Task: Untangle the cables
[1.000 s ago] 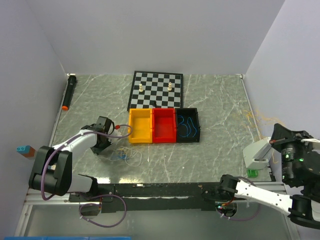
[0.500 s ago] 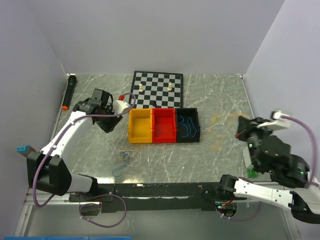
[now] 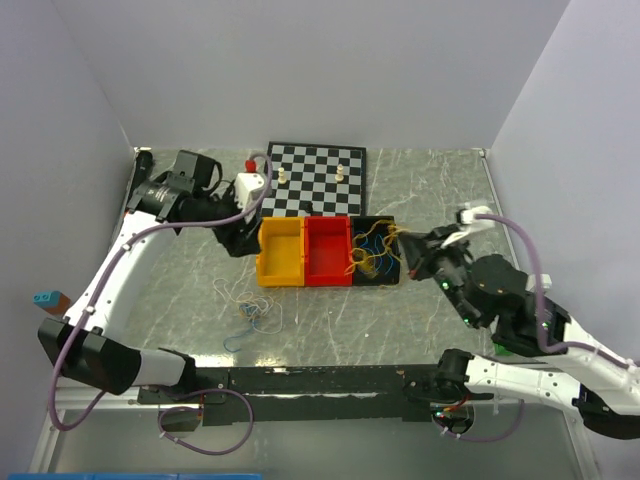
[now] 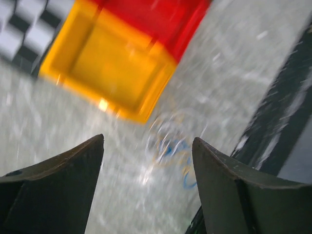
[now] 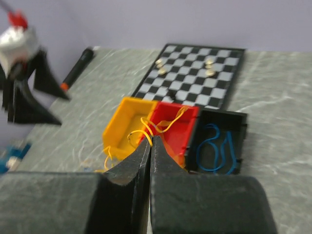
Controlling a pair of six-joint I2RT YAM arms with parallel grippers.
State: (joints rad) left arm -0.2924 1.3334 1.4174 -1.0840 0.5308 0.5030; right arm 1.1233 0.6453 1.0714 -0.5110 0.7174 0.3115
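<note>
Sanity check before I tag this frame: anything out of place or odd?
The orange-yellow cable hangs from the shut right gripper, trailing over the red bin and black bin rather than lying in one. A tangle of cables sits loose on the table near the yellow bin. Nothing looks spilled or broken.

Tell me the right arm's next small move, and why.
Probably shift the right gripper slightly left, over the red bin, before releasing. It is shut on the orange-yellow cable, whose loops hang partly over the black bin holding the blue cable; dropping there might retangle them.
</note>
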